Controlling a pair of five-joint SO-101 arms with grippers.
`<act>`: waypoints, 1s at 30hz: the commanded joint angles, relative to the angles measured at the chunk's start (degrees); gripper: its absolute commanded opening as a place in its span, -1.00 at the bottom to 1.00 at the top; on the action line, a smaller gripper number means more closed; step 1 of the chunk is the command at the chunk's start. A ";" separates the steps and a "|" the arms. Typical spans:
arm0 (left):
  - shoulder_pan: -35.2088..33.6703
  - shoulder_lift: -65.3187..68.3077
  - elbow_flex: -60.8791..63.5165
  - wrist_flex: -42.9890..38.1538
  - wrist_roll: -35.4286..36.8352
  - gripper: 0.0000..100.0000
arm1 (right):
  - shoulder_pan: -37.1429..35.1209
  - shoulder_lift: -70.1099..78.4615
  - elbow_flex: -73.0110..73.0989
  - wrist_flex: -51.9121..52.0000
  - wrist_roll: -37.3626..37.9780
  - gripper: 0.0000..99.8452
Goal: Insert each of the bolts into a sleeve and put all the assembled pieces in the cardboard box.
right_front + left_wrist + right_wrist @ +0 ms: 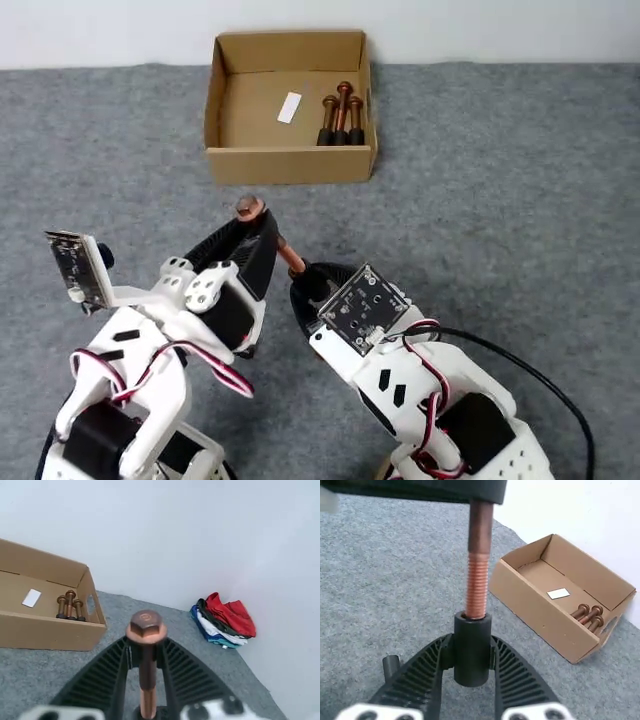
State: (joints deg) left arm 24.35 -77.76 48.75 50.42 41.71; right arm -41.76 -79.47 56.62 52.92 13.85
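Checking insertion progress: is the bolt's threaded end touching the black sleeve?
Touching. The right wrist view shows the bolt entering the mouth of the sleeve, threads meeting its rim with no gap.

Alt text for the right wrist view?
The right claw grips a black sleeve; a copper bolt, held by the left claw, enters it thread-first. Beyond, a cardboard box holds three assembled pieces.

Overhead, 2 close wrist views, box (250, 115) shared
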 commanded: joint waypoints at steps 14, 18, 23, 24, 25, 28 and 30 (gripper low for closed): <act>8.53 0.35 1.19 2.73 0.35 -0.99 | -0.13 -0.31 -1.14 -6.55 0.70 -0.98; 9.58 0.35 1.19 7.56 -1.41 -0.99 | -0.13 -0.31 -0.97 -6.55 0.70 -0.98; 9.32 0.44 1.19 11.78 -5.45 -0.81 | -0.13 -0.22 -0.79 -6.55 0.62 -0.98; 9.32 0.44 1.19 12.66 -5.71 -0.70 | -0.13 -0.22 -0.79 -6.55 0.62 -0.98; 9.32 0.44 1.19 13.45 -5.98 -0.59 | -0.13 -0.22 -0.79 -6.55 0.62 -0.98; 9.23 0.53 1.10 15.56 -6.24 -0.42 | -0.13 -0.22 -0.79 -6.55 0.70 -0.98; 9.14 0.53 0.84 16.35 -6.24 -0.43 | -0.13 -0.22 -0.79 -6.55 0.70 -0.98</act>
State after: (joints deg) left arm 32.79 -78.20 49.89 64.57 36.18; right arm -41.85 -79.30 57.41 48.18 14.11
